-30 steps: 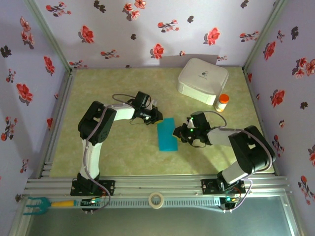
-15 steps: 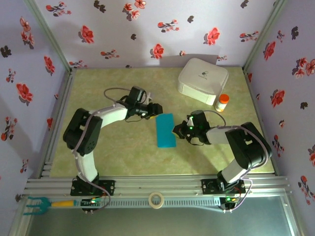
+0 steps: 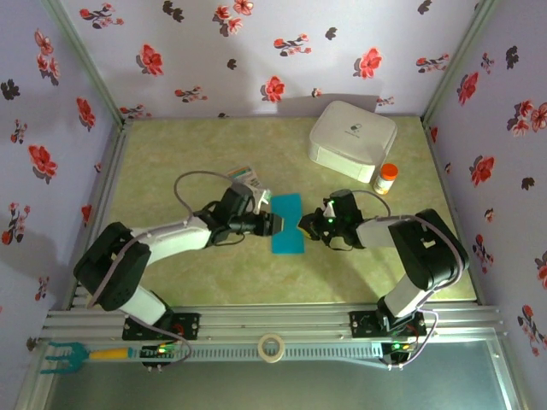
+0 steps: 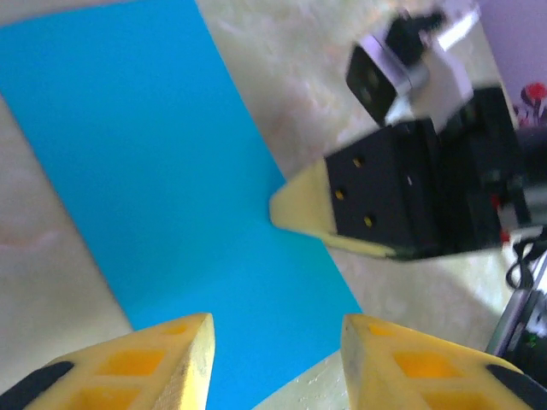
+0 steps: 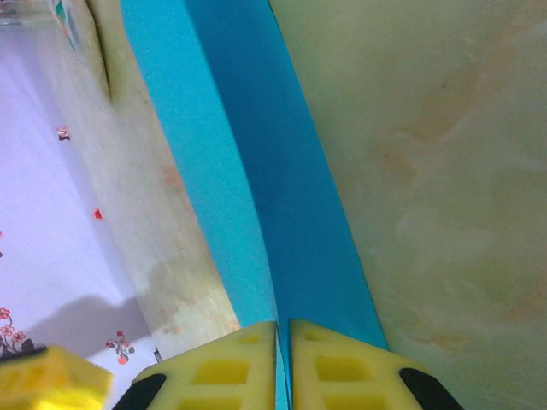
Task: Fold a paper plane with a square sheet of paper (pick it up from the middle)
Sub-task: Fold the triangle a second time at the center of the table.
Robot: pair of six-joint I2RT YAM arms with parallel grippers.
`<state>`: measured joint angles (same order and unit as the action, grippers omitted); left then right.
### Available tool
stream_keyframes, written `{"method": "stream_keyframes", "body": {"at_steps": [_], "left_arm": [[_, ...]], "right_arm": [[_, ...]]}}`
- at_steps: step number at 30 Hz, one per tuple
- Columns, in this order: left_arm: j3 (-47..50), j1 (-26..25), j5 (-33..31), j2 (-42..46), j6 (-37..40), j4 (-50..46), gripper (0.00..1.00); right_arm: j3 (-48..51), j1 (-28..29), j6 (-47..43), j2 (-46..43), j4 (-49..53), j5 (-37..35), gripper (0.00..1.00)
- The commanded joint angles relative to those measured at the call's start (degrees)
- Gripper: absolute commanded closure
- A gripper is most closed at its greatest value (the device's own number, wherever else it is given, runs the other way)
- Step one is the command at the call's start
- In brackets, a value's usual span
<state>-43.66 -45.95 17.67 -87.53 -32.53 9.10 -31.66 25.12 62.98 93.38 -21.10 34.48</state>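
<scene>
A bright blue sheet of paper (image 3: 287, 225) lies flat near the middle of the green desk (image 3: 171, 162), a narrow rectangle running away from the arm bases, with a gripper at each long edge. The right gripper (image 3: 304, 225) is clenched on the sheet's right edge. In its own wrist view the two yellow fingers (image 5: 226, 363) press together with only a thin line of blue between them, and the sheet (image 5: 256, 171) runs away in two tones of blue that meet along a lengthwise line. The left gripper (image 3: 277, 224) is released at the opposite edge, its fingertips (image 4: 171, 359) standing well apart above the paper (image 4: 162, 179) and not pinching it. That view also shows the right gripper (image 4: 286, 209) across the sheet, its yellow tip at the paper's far edge. Well apart from all this, at the back right of the desk, sit a white rounded box (image 3: 353, 141) and, just beside it, a small orange bottle (image 3: 387, 178).
</scene>
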Motion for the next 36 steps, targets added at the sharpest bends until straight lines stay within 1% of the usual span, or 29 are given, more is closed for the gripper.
{"method": "stream_keyframes", "body": {"at_steps": [1, 7, 11, 15, 18, 19, 20, 23, 30, 33, 36], "left_arm": [[1.6, -4.4, -7.5, 1.9, 7.2, 6.2, 0.56], [-0.3, -14.3, -20.6, -0.4, 19.0, 1.9, 0.50], [-3.3, -19.3, -28.2, -3.7, 26.2, -1.0, 0.47], [-5.8, -22.5, -34.9, -6.4, 29.6, -2.8, 0.43], [-9.2, -23.4, -38.7, -9.0, 30.3, -7.5, 0.42], [-10.0, -23.6, -39.6, -9.8, 30.3, -8.5, 0.42], [-10.6, -23.9, -40.1, -10.5, 32.5, -9.0, 0.42], [-12.0, -24.4, -41.4, -11.9, 33.3, -10.3, 0.41], [-13.5, -24.7, -41.1, -13.4, 34.0, -13.1, 0.42], [-14.0, -24.8, -41.2, -13.7, 34.2, -13.6, 0.45], [-15.2, -24.8, -41.1, -13.6, 34.2, -14.5, 0.51]], "right_arm": [[-1.5, -0.1, -1.9, 0.8, 1.7, 1.1, 0.89], [-2.0, -0.2, -1.9, 0.3, 2.6, 1.0, 0.91], [-2.3, -0.2, -2.0, 0.4, 3.0, 0.9, 0.92], [-2.4, -0.2, -2.0, 0.3, 3.3, 0.6, 0.92], [-2.4, -0.2, -1.8, 0.2, 3.2, 0.4, 0.92], [-2.3, -0.2, -1.7, 0.2, 3.1, 0.2, 0.92], [-2.3, -0.2, -1.6, 0.1, 3.1, 0.2, 0.92], [-2.4, -0.2, -1.5, 0.0, 3.2, 0.3, 0.92], [-2.4, -0.2, -1.5, 0.0, 3.3, 0.1, 0.92], [-2.4, -0.2, -1.5, 0.0, 3.5, 0.2, 0.92], [-2.4, -0.2, -1.6, -0.1, 3.6, 0.1, 0.91]]}}
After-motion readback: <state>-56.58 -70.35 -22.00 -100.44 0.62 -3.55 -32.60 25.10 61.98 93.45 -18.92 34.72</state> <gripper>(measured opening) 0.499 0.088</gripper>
